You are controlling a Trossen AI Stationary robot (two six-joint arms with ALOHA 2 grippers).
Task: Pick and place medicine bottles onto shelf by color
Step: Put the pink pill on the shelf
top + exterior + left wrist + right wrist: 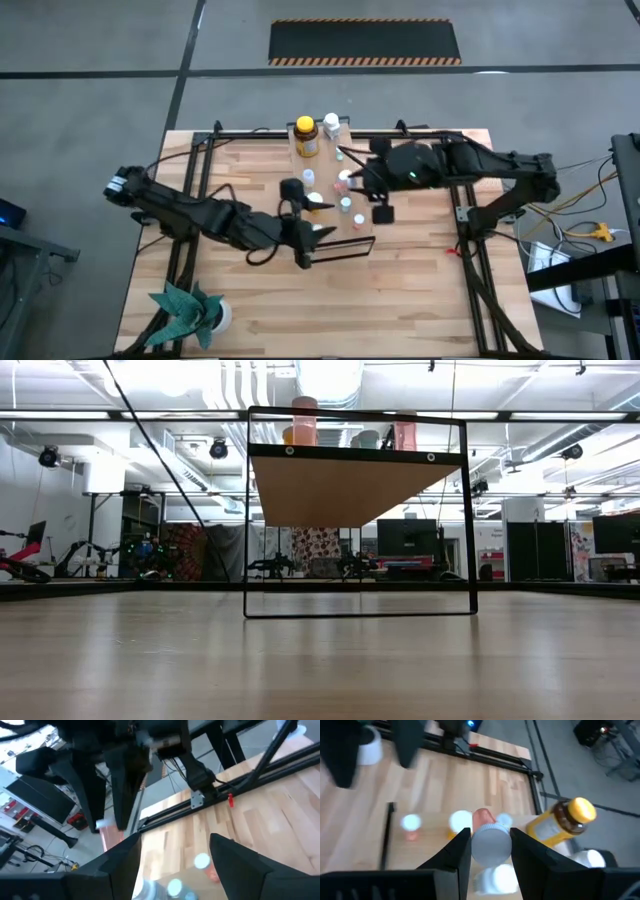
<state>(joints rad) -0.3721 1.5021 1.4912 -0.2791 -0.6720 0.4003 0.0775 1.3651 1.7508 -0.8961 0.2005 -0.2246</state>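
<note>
The shelf (335,235) is a light-wood board raised on a black frame at the table's middle; the low view shows its underside (355,490). Several small bottles stand on it, among them an amber bottle with a yellow cap (307,137) (560,822) and white-capped ones (331,125). My right gripper (490,851) is over the shelf's middle (355,187), shut on a bottle with a pale cap (490,844). My left gripper (175,865) is open and empty over the shelf's near end (318,232). My right gripper pinches the bottle's pale cap (490,837) between its two fingers, one on each side, coming from above. The right wrist view shows the cap (101,823) between the fingers and a pinkish body (112,839) below them. Whether the bottle stands on the shelf, I cannot tell.
A green paper plant (185,312) stands at the table's near left corner. The shelf's black frame (247,520) stands upright on the table. Black rails (200,175) run along the table's left and right sides. A white-capped bottle (482,816) stands just beyond the held one.
</note>
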